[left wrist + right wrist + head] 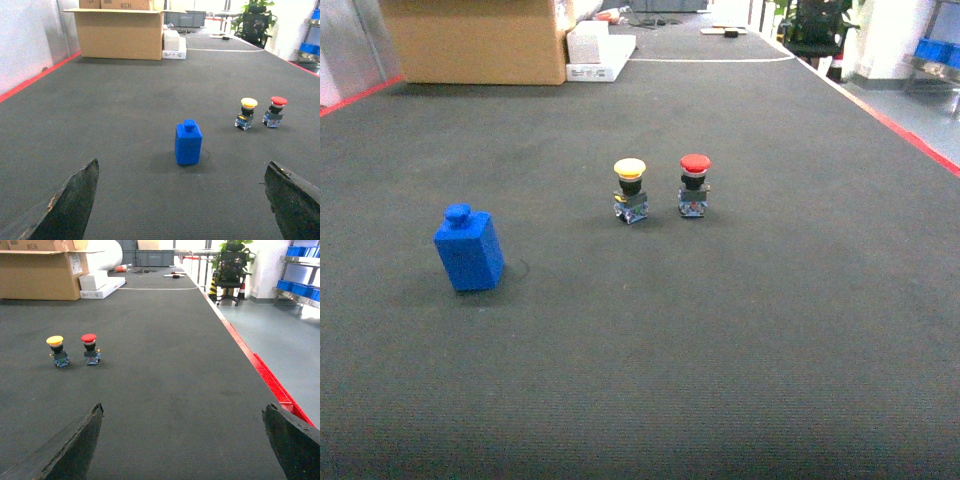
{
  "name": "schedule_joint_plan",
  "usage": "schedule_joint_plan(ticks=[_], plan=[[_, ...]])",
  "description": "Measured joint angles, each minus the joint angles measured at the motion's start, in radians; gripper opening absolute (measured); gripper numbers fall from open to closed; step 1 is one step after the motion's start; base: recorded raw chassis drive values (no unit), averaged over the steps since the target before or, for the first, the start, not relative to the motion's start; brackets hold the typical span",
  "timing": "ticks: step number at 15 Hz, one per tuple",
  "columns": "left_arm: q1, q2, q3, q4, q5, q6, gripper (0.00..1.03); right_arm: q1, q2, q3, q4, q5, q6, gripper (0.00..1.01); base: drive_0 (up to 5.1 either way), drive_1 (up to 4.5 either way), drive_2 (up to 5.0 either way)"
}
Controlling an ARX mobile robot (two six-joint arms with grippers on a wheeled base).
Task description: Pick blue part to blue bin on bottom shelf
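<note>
Left end effector [182,200] wide open, empty

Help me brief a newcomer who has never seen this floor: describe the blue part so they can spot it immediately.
Start at the wide dark grey mat with the cardboard box at its far end. The blue part stands upright and alone on the left side, apart from the two push buttons at the centre. Unlike those yellow- and red-capped buttons, it is one solid blue block with a small knob on top.

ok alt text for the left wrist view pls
A blue part stands upright on dark carpet between the open left jaws. Yellow-capped and red-capped push buttons stand to its right, with a cardboard box far behind.
</note>
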Motion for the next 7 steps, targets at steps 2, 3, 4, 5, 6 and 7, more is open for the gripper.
schedule_joint_plan(ticks=[2, 3, 4, 5, 6, 7], plan=[[-0.132, 0.245, 0.068, -0.079, -0.305, -0.105, 0.98, 0.0, 0.0, 0.0, 0.0, -0.001, 0.0, 0.98, 0.0, 0.0, 0.0], [-0.121, 0.345, 0.065, 0.0, -0.315, -0.123, 0.98, 0.0, 0.0, 0.0, 0.001, 0.0, 0.0, 0.98, 0.0, 0.0, 0.0], [-0.112, 0.503, 0.066, 0.182, -0.299, -0.125, 0.98, 0.0, 0.0, 0.0, -0.001, 0.0, 0.0, 0.98, 0.0, 0.0, 0.0], [-0.115, 0.661, 0.092, 0.333, -0.274, -0.124, 0.98, 0.0, 0.0, 0.0, 0.0, 0.0, 0.0, 0.98, 0.0, 0.0, 0.0], [-0.117, 0.801, 0.131, 0.453, -0.254, -0.121, 0.98, 0.0, 0.0, 0.0, 0.0, 0.0, 0.0, 0.98, 0.0, 0.0, 0.0], [-0.126, 0.991, 0.206, 0.59, -0.215, -0.121, 0.98, 0.0, 0.0, 0.0, 0.0, 0.0, 0.0, 0.98, 0.0, 0.0, 0.0]])
